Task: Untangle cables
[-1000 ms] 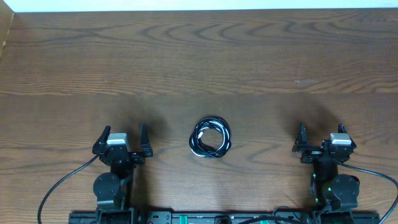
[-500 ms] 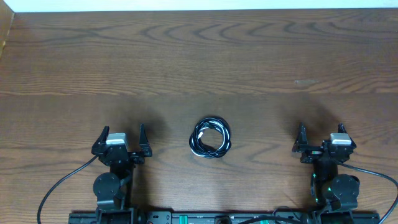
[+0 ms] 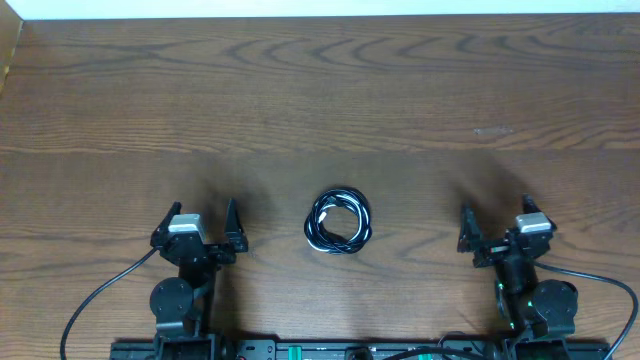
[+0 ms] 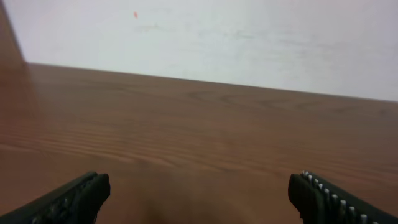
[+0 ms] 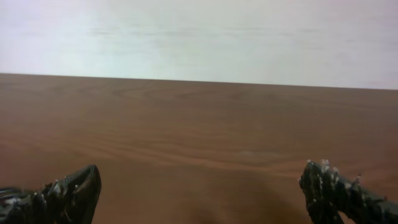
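A brown wooden table (image 3: 320, 100) fills the overhead view. The cables (image 3: 339, 221) lie coiled in a small bundle at lower centre, between the left gripper (image 3: 198, 216) and the right gripper (image 3: 495, 216), both with fingers spread apart.

A brown wooden table (image 3: 320, 90) with wavy grain fills nearly the whole overhead frame. A thin white strip (image 3: 320, 8) runs along the top edge, probably the foot of the wall. Both wrist views show a plain, pale, evenly lit wall (image 4: 249, 37) behind the table's far edge. A small reddish speck (image 4: 135, 14) sits on it, upper left of the left wrist view.
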